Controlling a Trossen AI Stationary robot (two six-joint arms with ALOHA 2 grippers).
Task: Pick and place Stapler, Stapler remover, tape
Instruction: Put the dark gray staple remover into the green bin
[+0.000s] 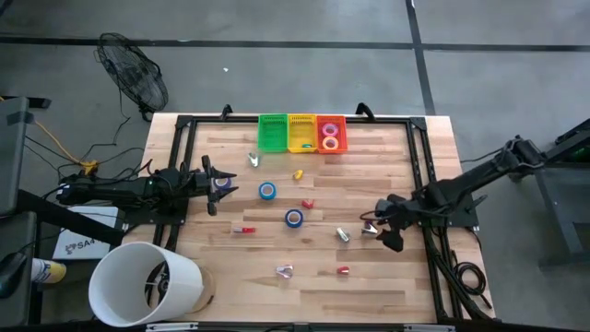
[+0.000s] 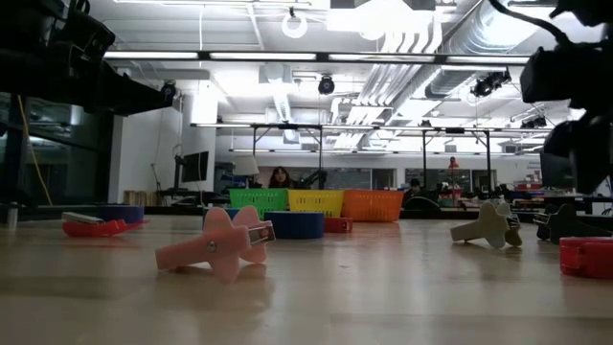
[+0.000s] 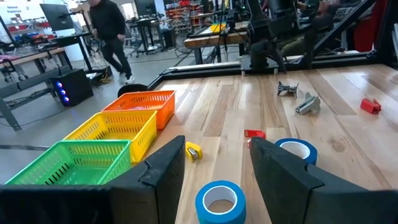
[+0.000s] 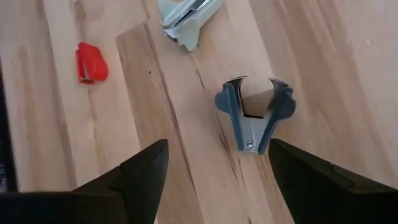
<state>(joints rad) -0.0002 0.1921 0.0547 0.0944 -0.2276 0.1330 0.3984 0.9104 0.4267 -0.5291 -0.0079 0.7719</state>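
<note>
My right gripper (image 4: 217,186) hangs open, slanting down over a blue-grey staple remover (image 4: 254,115) that lies on the table ahead of its fingers, untouched (image 1: 369,229). A pale staple remover (image 4: 186,18) and a small red stapler (image 4: 90,62) lie beyond it. My left gripper (image 3: 214,165) waits open and level at the table's left (image 1: 221,184), nothing between its fingers. Two blue tape rolls (image 1: 267,191) (image 1: 293,218) lie flat mid-table. Pink and yellow tape rolls (image 1: 330,136) sit in the orange basket (image 1: 342,122).
Green (image 1: 272,132), yellow (image 1: 301,132) and orange baskets stand in a row at the far edge. More staple removers (image 1: 253,160) (image 1: 284,270) and small staplers (image 1: 243,230) (image 1: 343,270) (image 1: 298,173) are scattered on the wood. A white bucket (image 1: 143,281) stands at the near left corner.
</note>
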